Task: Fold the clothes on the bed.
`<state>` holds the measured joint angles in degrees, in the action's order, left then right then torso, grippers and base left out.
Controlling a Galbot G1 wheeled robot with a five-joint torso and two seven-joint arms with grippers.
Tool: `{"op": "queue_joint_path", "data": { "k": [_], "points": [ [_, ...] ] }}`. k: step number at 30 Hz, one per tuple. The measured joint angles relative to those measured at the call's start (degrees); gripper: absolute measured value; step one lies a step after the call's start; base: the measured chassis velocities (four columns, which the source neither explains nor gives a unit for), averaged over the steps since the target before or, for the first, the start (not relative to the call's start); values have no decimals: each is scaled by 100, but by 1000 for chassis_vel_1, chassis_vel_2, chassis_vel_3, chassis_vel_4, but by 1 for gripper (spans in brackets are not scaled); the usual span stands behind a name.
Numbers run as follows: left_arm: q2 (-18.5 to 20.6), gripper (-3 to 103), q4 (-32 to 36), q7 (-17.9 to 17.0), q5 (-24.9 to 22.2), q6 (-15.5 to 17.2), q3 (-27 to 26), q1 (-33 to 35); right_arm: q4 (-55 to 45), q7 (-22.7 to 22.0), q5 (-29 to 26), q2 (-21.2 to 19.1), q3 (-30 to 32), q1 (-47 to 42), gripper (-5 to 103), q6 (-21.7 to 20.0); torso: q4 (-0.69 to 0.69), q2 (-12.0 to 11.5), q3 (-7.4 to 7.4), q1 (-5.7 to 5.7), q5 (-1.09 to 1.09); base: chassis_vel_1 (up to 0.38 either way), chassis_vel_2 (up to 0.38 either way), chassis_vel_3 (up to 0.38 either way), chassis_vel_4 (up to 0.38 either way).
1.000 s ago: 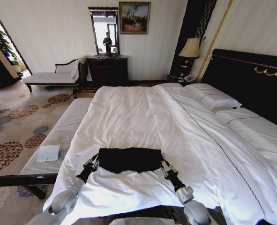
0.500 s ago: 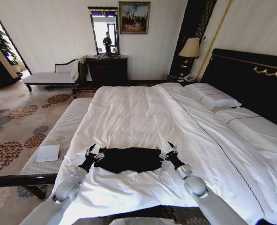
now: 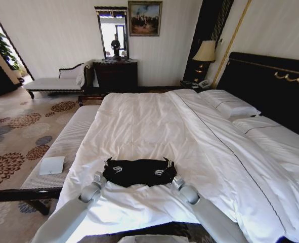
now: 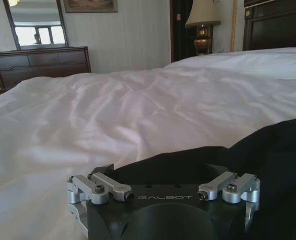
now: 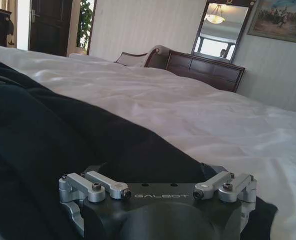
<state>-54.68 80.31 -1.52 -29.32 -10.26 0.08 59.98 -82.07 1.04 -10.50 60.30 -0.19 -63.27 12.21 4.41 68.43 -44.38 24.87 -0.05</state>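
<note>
The black T-shirt (image 3: 139,172) lay on the white bed (image 3: 154,121), near the side edge closest to the robot and well short of the pillows (image 3: 229,106) by the dark headboard (image 3: 270,86). It was bunched into a low, wide band with its near hem ragged against the duvet. The left gripper (image 3: 117,167) sat on the shirt's left end and the right gripper (image 3: 159,171) on its right end, both pressed low into the cloth. In the left wrist view the left gripper's (image 4: 163,172) linkage lay spread wide with dark cloth heaped just ahead of it, and the right wrist view showed the same for the right gripper (image 5: 158,172); neither claw had closed on fabric. The shirt looked light, limp and thin, a thing that would sag, wrinkle and drag on the soft duvet rather than hold any shape. It would likely slip little, but a careless pinch could catch the sheet beneath it. The best hold seemed to be the two outer corners of one hem or the shoulders, taken symmetrically, so the cloth would hang flat between the arms and fold evenly.
</note>
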Motion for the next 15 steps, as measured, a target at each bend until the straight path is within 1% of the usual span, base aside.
{"op": "queue_joint_path", "data": {
  "k": [3,5,6,9,13,15],
  "points": [
    [-77,100,-248,51,77,-57,-123,-8,86,26,53,-26,90,-108,100,71,1,0,0,0,1,0,0,0,0],
    [-133,100,-569,121,110,-112,-254,-65,180,38,120,-81,222,-241,100,159,1,1,1,0,1,0,0,0,0],
    [-133,100,-569,121,110,-112,-254,-65,180,38,120,-81,222,-241,100,159,1,1,1,0,1,0,0,0,0],
    [-152,100,-848,155,119,-162,-355,-138,288,45,158,-129,353,-341,100,235,2,2,1,-1,0,0,0,0,0],
    [-142,100,-829,148,87,-169,-455,-112,308,41,155,-168,475,-404,100,270,0,2,1,-1,1,0,0,0,0],
    [-77,100,-456,53,-54,-137,-573,20,84,-8,-50,-229,613,-564,100,226,-3,1,-1,0,2,0,0,0,0]
  ]
}}
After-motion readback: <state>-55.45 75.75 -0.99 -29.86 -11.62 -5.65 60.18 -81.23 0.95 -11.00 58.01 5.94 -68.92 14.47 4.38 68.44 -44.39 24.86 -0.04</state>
